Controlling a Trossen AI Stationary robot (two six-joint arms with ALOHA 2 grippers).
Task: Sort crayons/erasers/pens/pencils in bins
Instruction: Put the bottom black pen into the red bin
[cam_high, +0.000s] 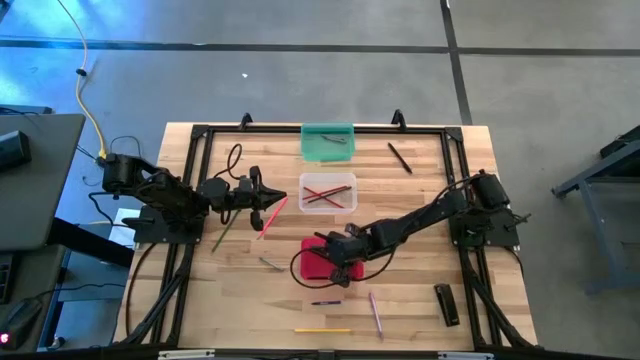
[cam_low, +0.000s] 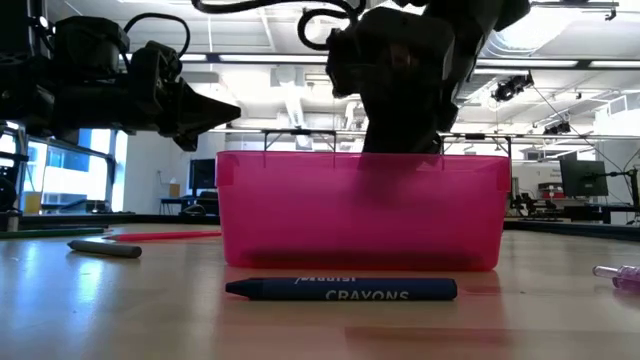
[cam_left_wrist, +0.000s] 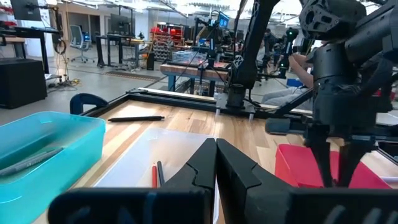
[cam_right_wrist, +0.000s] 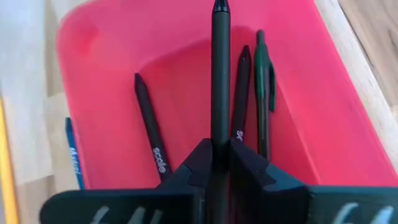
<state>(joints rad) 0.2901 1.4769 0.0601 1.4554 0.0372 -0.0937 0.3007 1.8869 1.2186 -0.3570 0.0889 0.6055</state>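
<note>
The red bin stands at mid-table, with my right gripper slanting down over it, shut on a black pen. Three dark pens lie inside the bin. Beyond it are the clear bin, holding red pencils, and the teal bin. My left gripper waits shut and level at the table's left, beside a pink pencil. In the low view my right gripper hangs behind the red bin's rim. My right gripper pinches the black pen near its rear end between its two fingers. The pen lies along the fingers and sticks out past their tips. Its free end points down and forward into the red bin. The pen is held in the air, tilted.
A blue crayon lies just before the red bin. A yellow pencil and a pink pencil lie near the front edge. A black pen, a green pencil, a grey crayon and a black block lie around.
</note>
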